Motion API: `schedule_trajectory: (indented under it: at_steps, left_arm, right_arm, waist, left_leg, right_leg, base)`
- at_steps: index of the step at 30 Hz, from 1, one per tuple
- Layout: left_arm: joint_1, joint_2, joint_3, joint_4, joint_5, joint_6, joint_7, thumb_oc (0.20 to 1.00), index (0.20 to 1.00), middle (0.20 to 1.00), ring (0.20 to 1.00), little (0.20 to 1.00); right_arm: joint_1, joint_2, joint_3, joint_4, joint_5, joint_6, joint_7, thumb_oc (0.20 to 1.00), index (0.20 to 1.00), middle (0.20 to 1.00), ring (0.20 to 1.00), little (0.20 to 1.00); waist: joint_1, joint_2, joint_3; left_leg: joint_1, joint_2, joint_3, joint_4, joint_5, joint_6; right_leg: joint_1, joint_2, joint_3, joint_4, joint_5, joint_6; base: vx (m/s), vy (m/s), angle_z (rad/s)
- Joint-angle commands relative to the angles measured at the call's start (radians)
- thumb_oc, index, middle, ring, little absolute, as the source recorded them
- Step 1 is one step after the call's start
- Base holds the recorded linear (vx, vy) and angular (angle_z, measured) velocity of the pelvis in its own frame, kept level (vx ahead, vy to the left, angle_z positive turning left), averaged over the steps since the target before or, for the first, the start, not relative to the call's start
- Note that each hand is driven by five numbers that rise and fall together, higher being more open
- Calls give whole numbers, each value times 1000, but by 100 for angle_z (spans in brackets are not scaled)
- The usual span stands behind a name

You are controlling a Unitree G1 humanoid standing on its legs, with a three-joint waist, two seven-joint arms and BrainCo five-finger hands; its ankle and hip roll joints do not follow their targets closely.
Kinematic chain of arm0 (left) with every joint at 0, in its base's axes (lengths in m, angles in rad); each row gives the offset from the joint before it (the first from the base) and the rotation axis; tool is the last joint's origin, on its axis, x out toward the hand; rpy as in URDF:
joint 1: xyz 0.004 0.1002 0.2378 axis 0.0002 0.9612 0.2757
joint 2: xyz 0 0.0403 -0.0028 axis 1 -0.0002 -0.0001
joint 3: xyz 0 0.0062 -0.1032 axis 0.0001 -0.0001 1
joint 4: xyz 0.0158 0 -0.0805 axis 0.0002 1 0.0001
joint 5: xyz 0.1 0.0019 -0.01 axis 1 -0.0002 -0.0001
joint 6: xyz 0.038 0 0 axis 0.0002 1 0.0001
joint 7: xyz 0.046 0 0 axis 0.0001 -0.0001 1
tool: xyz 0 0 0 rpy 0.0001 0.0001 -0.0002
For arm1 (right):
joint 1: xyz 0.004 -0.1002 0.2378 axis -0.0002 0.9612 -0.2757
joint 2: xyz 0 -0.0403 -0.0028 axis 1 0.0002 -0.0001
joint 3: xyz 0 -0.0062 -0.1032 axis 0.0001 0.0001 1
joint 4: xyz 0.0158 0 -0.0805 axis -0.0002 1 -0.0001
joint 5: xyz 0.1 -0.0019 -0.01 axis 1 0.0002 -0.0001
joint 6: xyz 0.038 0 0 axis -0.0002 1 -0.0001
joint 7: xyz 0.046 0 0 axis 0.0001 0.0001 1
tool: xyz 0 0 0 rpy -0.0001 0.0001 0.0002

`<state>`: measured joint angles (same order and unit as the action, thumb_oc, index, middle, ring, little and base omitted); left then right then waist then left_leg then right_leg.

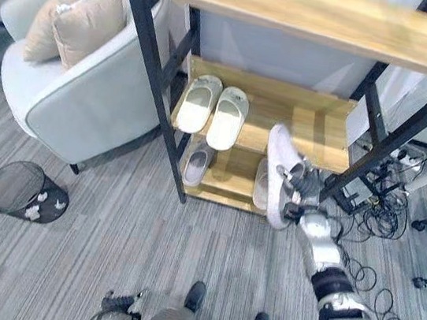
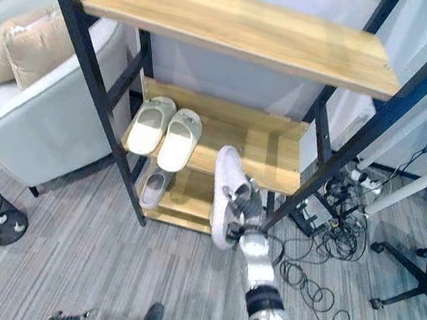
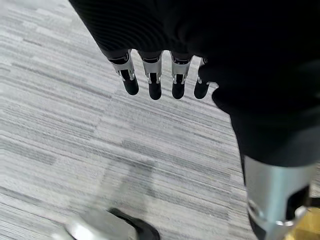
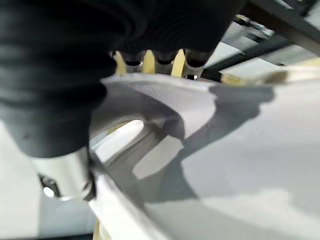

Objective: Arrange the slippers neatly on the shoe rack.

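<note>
- The left hand (image 3: 165, 75) hangs low over the grey striped floor (image 3: 75, 140), its dark-tipped fingers (image 3: 155, 91) straight, side by side and holding nothing.
- The right arm reaches forward and up from the lower right, and the right hand (image 1: 302, 190) sits at the front edge of the shoe rack (image 1: 164, 113), by its right-hand black post.
- That hand is clamped on one white slipper (image 1: 278, 173): in the right wrist view the fingers (image 4: 150, 59) go over the slipper's strap and the thumb lies on the other side.
- The held slipper stands nearly on end, one end up level with the middle shelf (image 1: 313, 130), the other down in front of the lowest shelf (image 1: 231, 178).
- Five slippers show in all: the held one; two pale cream ones (image 1: 212, 110) side by side on the left of the middle shelf; one grey one (image 1: 197, 163) on the left of the lowest shelf; and one pale one (image 1: 261, 184) partly hidden behind the held slipper.
- Left of the rack stand one grey armchair (image 1: 86, 102) with two beige cushions (image 1: 70, 19), and nearer, one black mesh wastebasket (image 1: 22, 190).
</note>
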<state>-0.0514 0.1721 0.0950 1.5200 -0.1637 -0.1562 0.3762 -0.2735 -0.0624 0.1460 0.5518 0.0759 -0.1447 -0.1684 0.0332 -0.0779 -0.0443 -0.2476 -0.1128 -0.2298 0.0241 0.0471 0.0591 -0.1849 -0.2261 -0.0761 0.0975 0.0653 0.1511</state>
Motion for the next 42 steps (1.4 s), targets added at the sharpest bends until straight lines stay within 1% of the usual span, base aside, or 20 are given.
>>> schedule_trajectory:
  at_steps: [1,3,4,8,9,12,14,15,17,18,21,23,25,27,29,30,32,35,37,42]
  left_arm:
    - [-15,34,27,25,35,8,44,1000,1000,1000,1000,1000]
    - [5,38,38,30,33,10,51,1000,1000,1000,1000,1000]
    - [7,42,44,37,31,13,50,1000,1000,1000,1000,1000]
    - [31,47,52,35,41,9,63,1000,1000,1000,1000,1000]
    - [46,37,63,30,43,0,75,1000,1000,1000,1000,1000]
    - [63,11,59,15,57,-18,104,1000,1000,1000,1000,1000]
    - [58,11,55,4,66,-14,119,1000,1000,1000,1000,1000]
    - [60,7,60,9,62,-23,138,1000,1000,1000,1000,1000]
    - [68,0,70,21,49,-25,136,1000,1000,1000,1000,1000]
    - [75,-13,73,22,29,-29,114,1000,1000,1000,1000,1000]
    - [77,-12,61,21,33,-26,114,1000,1000,1000,1000,1000]
    - [94,-19,27,29,62,-26,134,1000,1000,1000,1000,1000]
    - [70,2,1,22,88,-24,154,1000,1000,1000,1000,1000]
    - [-8,23,-86,-27,166,-23,187,1000,1000,1000,1000,1000]
    - [-81,66,-78,-61,166,-25,199,1000,1000,1000,1000,1000]
    - [-152,106,-23,-82,127,-26,181,1000,1000,1000,1000,1000]
    - [-192,97,8,-127,104,-44,163,1000,1000,1000,1000,1000]
    - [-213,66,9,-175,112,-73,172,1000,1000,1000,1000,1000]
    - [-54,-18,-96,-309,222,-158,247,1000,1000,1000,1000,1000]
    - [-121,-26,-29,-194,111,-223,242,1000,1000,1000,1000,1000]
  right_arm:
    - [-55,-4,-2,-104,-17,-66,36,200,200,200,200,200]
    - [1,3,11,-133,-20,-70,47,200,200,200,200,200]
    - [8,6,0,-129,-21,-76,48,200,200,200,200,200]
    - [65,-17,-2,-174,-28,-81,44,200,200,200,200,200]
    - [98,-29,-11,-197,-25,-78,43,200,200,200,200,200]
    - [166,-75,-31,-247,-42,-88,26,200,200,200,200,200]
    - [190,-103,-43,-288,-53,-88,18,200,200,200,200,200]
    - [207,-112,-43,-303,-48,-88,29,200,200,200,200,200]
    - [210,-123,-40,-307,-41,-92,42,200,200,200,200,200]
    - [208,-130,-28,-292,-32,-96,39,200,200,200,200,200]
    - [175,-161,-18,-290,-42,-99,38,200,200,200,200,200]
    - [169,-179,-7,-307,-52,-93,36,200,200,200,200,200]
    - [170,-187,6,-322,-67,-91,28,200,200,200,200,200]
    - [166,-196,-3,-314,-68,-94,22,200,200,200,200,200]
    - [141,-210,-11,-300,-62,-99,20,200,200,200,200,200]
    - [95,-233,-8,-290,-65,-106,18,200,200,200,200,200]
    - [41,-247,2,-274,-69,-116,11,200,200,200,200,200]
    - [8,-273,1,-266,-94,-131,-21,200,200,200,200,200]
    - [9,-278,-38,-250,-121,-169,-110,200,200,200,200,200]
    - [-16,-286,-31,-255,-162,-170,-144,200,200,200,200,200]
  waist:
    - [-4,0,60]
    - [-3,-7,41]
    - [2,-13,31]
    - [-7,-17,17]
    - [-7,-14,10]
    - [-25,-2,6]
    - [-39,3,10]
    - [-43,6,15]
    - [-44,3,14]
    - [-37,1,26]
    - [-33,32,37]
    - [-39,55,39]
    - [-45,63,49]
    - [-61,72,63]
    - [-66,78,84]
    - [-61,83,112]
    - [-59,81,124]
    - [-67,75,145]
    - [-43,66,154]
    - [-24,36,148]
  left_leg:
    - [98,14,-10,21,-68,25]
    - [134,21,14,1,-72,24]
    - [151,23,28,-8,-76,20]
    - [161,7,10,10,-97,4]
    - [158,3,14,34,-110,-18]
    - [131,0,62,136,-159,-58]
    - [106,48,131,154,-169,-71]
    - [90,87,139,150,-149,-87]
    - [79,130,111,119,-112,-105]
    - [7,190,42,94,-48,-114]
    - [3,221,-16,56,-21,-139]
    - [17,195,-20,82,-43,-155]
    - [14,159,-6,117,-66,-139]
    - [-4,132,32,164,-98,-111]
    - [-42,122,72,213,-123,-95]
    - [-107,112,109,278,-151,-82]
    - [-205,109,148,361,-186,-72]
    - [-324,117,169,546,-262,-59]
    - [-416,105,140,651,-304,-58]
    - [-607,108,130,896,-408,-52]
  right_leg:
    - [32,100,87,118,-168,-10]
    - [48,162,53,75,-163,-54]
    - [33,200,-16,51,-138,-95]
    - [60,227,68,-19,-94,-139]
    - [86,218,56,-54,-79,-155]
    - [129,197,15,-98,-67,-154]
    - [133,181,2,-96,-76,-150]
    - [137,174,13,-89,-83,-147]
    - [135,165,26,-77,-96,-146]
    - [136,159,55,-41,-136,-148]
    - [121,171,85,5,-172,-138]
    - [98,169,113,43,-187,-132]
    - [74,165,148,72,-205,-125]
    - [33,151,192,105,-209,-108]
    - [-25,143,209,142,-200,-88]
    - [-90,122,192,168,-194,-61]
    - [-190,105,166,206,-168,-48]
    - [-313,111,184,333,-185,-69]
    - [-390,102,167,413,-217,-77]
    - [-577,102,152,635,-327,-93]
  base:
    - [94,-6,-14]
    - [108,-46,8]
    - [88,-99,2]
    - [68,-107,-4]
    - [70,-126,16]
    - [21,-79,44]
    - [-24,51,90]
    - [21,127,89]
    - [70,172,10]
    - [106,208,-34]
    - [69,179,-52]
    - [75,229,-81]
    - [23,245,-55]
    - [-64,238,-38]
    - [-227,190,-59]
    - [-407,148,-65]
    - [-375,74,-96]
    - [-206,-20,-44]
    - [-191,-177,11]
    - [-71,-120,36]
